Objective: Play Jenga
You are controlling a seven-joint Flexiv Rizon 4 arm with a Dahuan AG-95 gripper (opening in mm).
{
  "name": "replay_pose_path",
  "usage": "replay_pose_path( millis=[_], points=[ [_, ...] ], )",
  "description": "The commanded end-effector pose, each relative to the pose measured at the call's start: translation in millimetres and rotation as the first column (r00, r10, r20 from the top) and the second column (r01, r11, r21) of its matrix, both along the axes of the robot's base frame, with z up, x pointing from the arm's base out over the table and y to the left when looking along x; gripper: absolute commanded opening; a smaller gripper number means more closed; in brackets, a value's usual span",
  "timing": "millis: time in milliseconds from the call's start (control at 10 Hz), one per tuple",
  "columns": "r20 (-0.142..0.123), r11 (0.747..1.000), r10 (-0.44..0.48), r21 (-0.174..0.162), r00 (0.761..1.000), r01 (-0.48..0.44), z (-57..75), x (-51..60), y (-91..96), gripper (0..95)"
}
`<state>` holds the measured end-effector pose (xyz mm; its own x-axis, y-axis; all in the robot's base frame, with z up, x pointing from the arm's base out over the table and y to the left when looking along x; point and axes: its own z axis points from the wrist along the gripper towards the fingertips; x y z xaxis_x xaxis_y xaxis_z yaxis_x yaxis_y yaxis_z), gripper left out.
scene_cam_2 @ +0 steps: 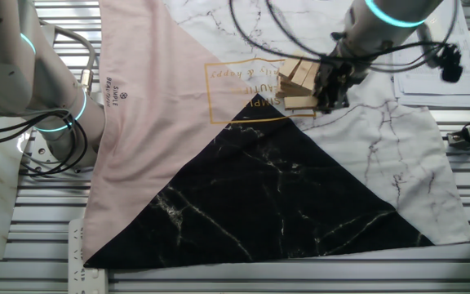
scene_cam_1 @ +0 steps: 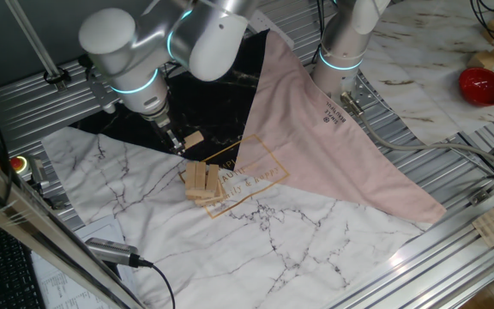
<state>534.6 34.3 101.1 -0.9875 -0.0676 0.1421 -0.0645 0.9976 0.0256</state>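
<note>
One low Jenga stack (scene_cam_1: 203, 183) sits on the white marbled part of the cloth (scene_cam_1: 256, 240) that covers the surface, right at the gold-printed square where the white, pink and black panels meet. Taking that stack as the landmark and reading outward from the camera of the first fixed view: the near side of the stack is bare marbled cloth, the stack itself looks fanned and uneven, not squared, and just beyond it a single block (scene_cam_1: 194, 140) is up off the cloth at the tool (scene_cam_1: 178, 146). The tool appears closed on one end of that block, though the fingertips are small and dark and I cannot make out their exact opening. In the other fixed view the tool (scene_cam_2: 330, 88) is touching or just beside the stack (scene_cam_2: 297, 82), with the block (scene_cam_2: 299, 101) lying along the stack's edge.

My reading of the risks: the block is held close to the remaining pieces, so any sideways sweep could clip the loose upper layers and scatter them. A grip near one end may let the block pivot or slip. The cloth is soft and wrinkled, so a nudge could drag it and shift the whole stack. Far beyond the stack, the red bowl (scene_cam_1: 483, 85) is well apart and poses no concern.
</note>
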Motion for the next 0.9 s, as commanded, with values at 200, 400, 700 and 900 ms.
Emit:
replay_pose_path(
  millis=[200, 400, 700, 900],
  points=[
    [-0.007, 1.000, -0.010, 0.001, 1.000, 0.010, -0.3, 2.2, 0.7, 0.0],
    [-0.011, 1.000, 0.000, 0.002, 1.000, 0.000, -0.2, 2.3, 0.7, 38.0],
    [-0.013, 1.000, 0.006, 0.002, 1.000, -0.006, -0.2, 2.3, 0.7, 38.0],
    [-0.013, 1.000, 0.008, 0.001, 1.000, -0.008, -0.2, 2.3, 0.7, 38.0]
  ],
)
